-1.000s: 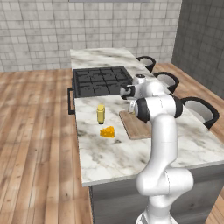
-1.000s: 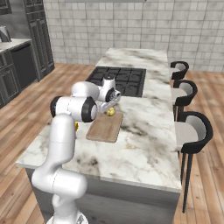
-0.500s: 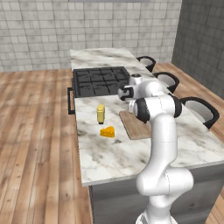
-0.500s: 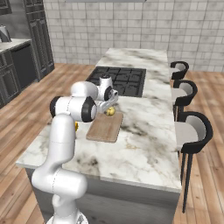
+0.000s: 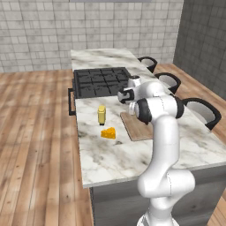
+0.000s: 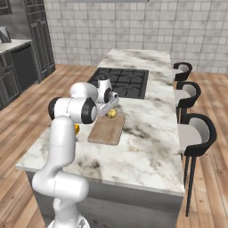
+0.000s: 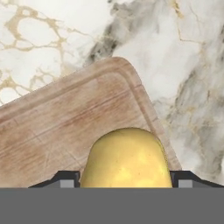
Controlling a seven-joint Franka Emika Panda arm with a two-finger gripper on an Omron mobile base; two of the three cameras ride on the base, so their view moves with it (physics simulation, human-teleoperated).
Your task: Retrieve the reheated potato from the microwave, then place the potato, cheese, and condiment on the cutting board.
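A: Pale yellow, that lump is the potato [image 7: 127,157], sitting right between the two dark fingertips [image 7: 61,180] in the hand view, with the wooden cutting board [image 7: 57,127] underneath it.

B: So is the claw [image 6: 111,107] pinching it?

A: The tips flank it closely on both sides, and it looks clasped, the jaws spread about as wide as the potato itself. In the right base view the potato [image 6: 111,114] sits at the far end of the cutting board [image 6: 107,130], just under the claw. Whether it touches the wood I cannot tell.

B: And the other food?

A: In the left base view the condiment [image 5: 102,114] stands upright on the marble desk [image 5: 114,154], left of the cutting board [image 5: 136,127]. The cheese [image 5: 108,133] lies just in front of the bottle, near it but apart, also off the board.

B: What else is on that desk?

A: A black cooktop [image 5: 100,81] beyond the board, and dark stools [image 6: 196,133] along the right side of the island.
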